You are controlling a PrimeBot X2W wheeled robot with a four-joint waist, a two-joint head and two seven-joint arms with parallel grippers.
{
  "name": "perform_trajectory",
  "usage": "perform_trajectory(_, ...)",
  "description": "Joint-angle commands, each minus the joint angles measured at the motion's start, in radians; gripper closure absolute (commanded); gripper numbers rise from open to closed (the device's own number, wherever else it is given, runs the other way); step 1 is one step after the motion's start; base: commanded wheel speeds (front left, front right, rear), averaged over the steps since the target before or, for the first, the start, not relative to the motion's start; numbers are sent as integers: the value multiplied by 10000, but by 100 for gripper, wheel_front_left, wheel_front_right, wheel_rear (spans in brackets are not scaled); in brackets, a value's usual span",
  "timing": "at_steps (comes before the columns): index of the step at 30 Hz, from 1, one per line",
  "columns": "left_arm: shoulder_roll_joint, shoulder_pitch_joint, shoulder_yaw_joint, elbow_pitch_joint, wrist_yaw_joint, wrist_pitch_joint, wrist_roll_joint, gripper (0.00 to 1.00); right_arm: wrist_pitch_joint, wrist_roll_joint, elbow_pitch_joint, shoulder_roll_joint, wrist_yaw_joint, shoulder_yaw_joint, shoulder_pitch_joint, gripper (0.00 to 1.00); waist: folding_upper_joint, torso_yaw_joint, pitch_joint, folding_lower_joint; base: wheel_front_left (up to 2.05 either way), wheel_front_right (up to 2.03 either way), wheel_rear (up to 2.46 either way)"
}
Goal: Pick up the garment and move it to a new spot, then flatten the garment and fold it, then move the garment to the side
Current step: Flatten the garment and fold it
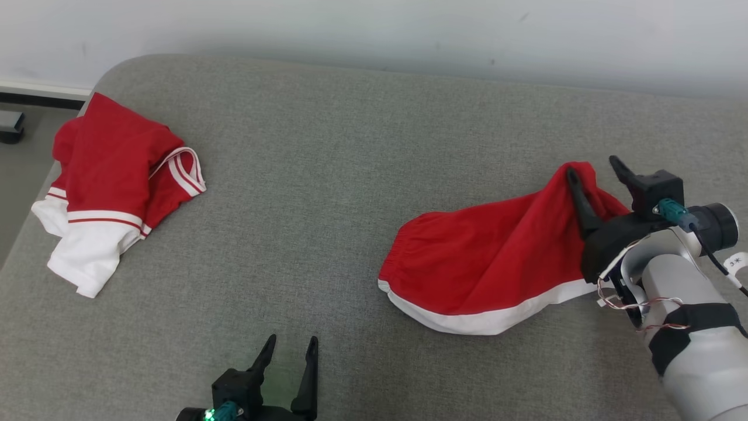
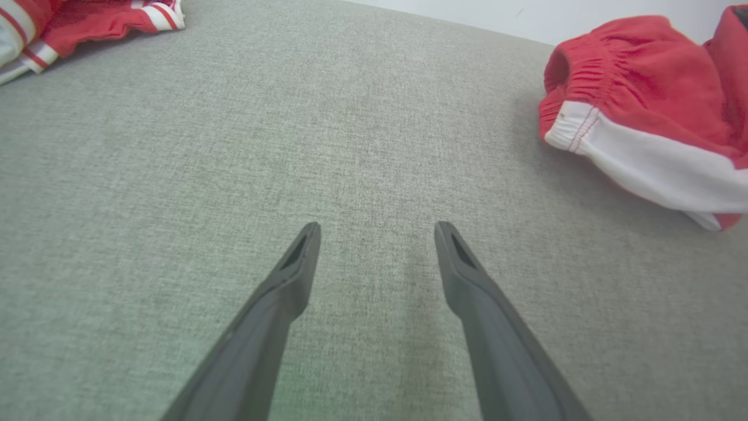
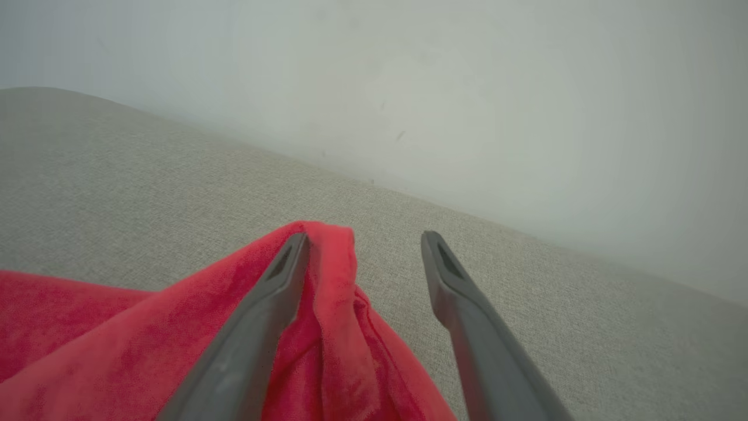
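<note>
Okay, grey upholstered pad [image 1: 327, 193] fills most of the head view, wall behind it. Red shorts [image 1: 467, 263] with a white band lie on its right side, not flat: the waistband end rests on the pad and the far end is tented up to a peak. A crumpled red-and-white jersey [image 1: 117, 175] sits well apart at the far left corner, by the pad's edge.

Right hand [image 1: 591, 165] is at that peak with its fingers spread, gripping nothing, but red cloth drapes over one finger [image 3: 274, 286]. Left hand [image 1: 292, 339] is spread wide over bare pad near the front edge, empty and well apart from both garments.

Main risk: the cloth hangs on that finger, so pulling the arm away could drag the shorts and bunch them worse. Closing again here likely catches only a thin fold, which could slip mid-lift. With one hand working, flattening may just twist the fabric.
</note>
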Motion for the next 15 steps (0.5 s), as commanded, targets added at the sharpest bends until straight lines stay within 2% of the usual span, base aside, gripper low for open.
perform_trajectory(1, 5, -73, 84, -77, 97, -30, 18, 0, -122, -326, 358, 332, 11, -518, -151, 0, -1, 36, 18, -2, 0, 0, 0)
perform_trajectory(4, 5, 24, 240, -113, 129, -30, 134, 0, -144, -502, 143, 521, 11, -1057, -12, 0, -1, -196, -110, -2, 0, 0, 0)
perform_trajectory(5, 5, 132, 469, -204, 131, -30, 275, 0, -141, -559, -506, 777, 11, -1632, 477, 0, -1, -472, -264, -2, 0, 0, 0)
perform_trajectory(8, 5, 344, 831, -375, 105, -30, 428, 0, -127, -742, -1666, 1106, 11, -2237, 1486, 0, -1, -918, -471, -2, 0, 0, 0)
perform_trajectory(15, 4, 717, 1659, -684, 36, -30, 877, 0, -130, -966, -3569, 1657, 11, -2973, 3872, 0, -1, -1869, -860, -2, 0, 0, 0)
